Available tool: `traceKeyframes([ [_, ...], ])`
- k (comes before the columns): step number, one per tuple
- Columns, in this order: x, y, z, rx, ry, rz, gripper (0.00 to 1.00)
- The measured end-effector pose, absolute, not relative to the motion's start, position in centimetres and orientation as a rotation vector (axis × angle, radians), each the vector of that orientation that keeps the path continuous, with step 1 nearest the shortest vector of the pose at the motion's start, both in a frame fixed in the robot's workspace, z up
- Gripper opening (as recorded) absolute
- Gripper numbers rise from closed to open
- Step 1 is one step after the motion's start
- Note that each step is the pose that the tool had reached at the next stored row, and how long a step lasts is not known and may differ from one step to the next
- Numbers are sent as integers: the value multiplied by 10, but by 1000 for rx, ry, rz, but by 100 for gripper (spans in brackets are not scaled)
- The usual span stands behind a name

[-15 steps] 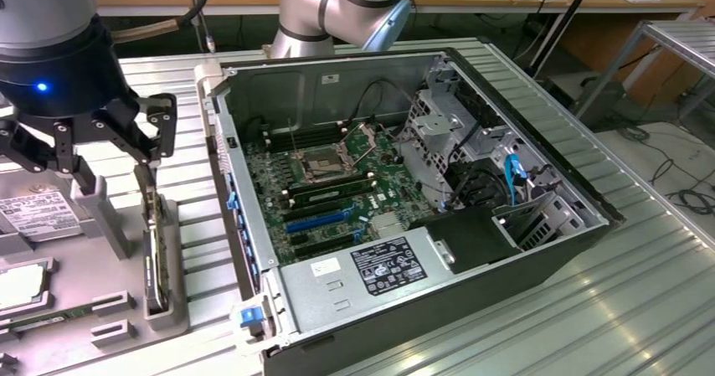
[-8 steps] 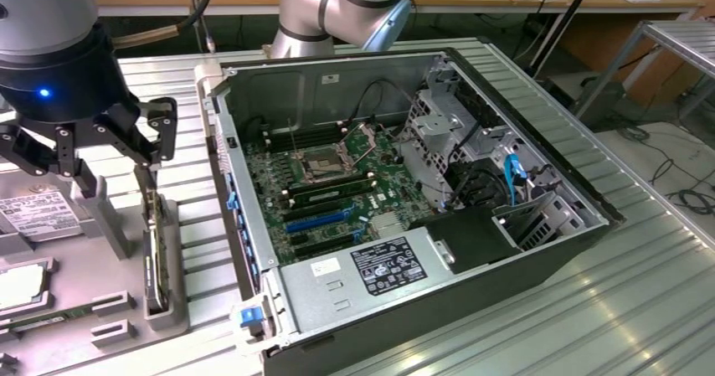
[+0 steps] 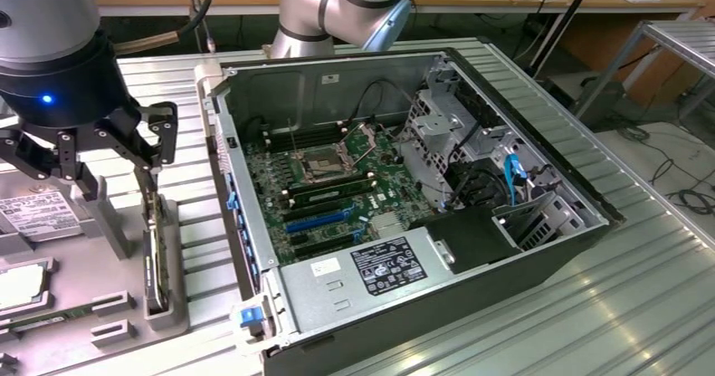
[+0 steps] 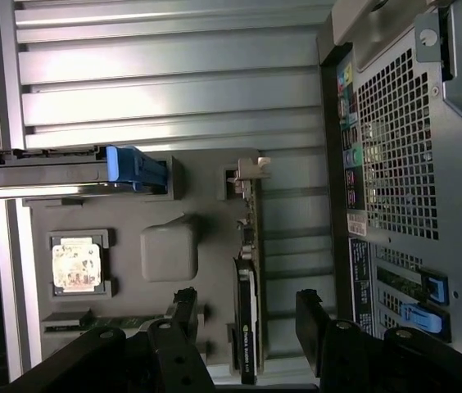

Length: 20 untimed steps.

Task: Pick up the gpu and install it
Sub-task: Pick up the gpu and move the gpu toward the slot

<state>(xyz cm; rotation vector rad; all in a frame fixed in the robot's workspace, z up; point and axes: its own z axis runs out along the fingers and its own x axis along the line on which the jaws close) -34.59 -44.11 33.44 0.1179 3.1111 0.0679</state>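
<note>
one gripper [image 3: 117, 171], two black fingers, spread only part of the way, holding nothing. in the wrist view the gripper [image 4: 246, 296] has one finger on each side of the gpu [image 4: 251, 237], with a clear gap on both sides and no contact. one gpu [image 3: 156, 254]: it stands on its long edge in a slot of the grey parts tray [image 3: 184, 309], metal bracket end toward the far end of the slot. it's outside the pc case [image 3: 537, 259], just beside its rear wall, and not installed. white print on the card edge is too small to read. the tray also holds one hard drive [image 3: 32, 215] with a white label (text unreadable), one cpu chip [image 4: 77, 266] in a square pocket and one green memory stick [image 4: 124, 322], partly hidden by the gripper. one case, lying on its side with the side panel off, on the ribbed metal counter [image 3: 625, 309]. inside are one motherboard [image 3: 335, 183] with blue expansion slots [image 3: 318, 219] (looks like two, not certain), one silver power supply [image 3: 369, 267] with one black label and one white sticker, neither legible, and one blue cable [image 3: 514, 175]. one blue light [image 3: 47, 100] glows on the gripper body. the colour-coded strip [image 4: 346, 90] on the case rear is not readable.
</note>
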Motion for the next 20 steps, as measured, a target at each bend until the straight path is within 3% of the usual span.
traceKeyframes([
  [20, -346, -441, 323, 118, 3110, 68, 60],
])
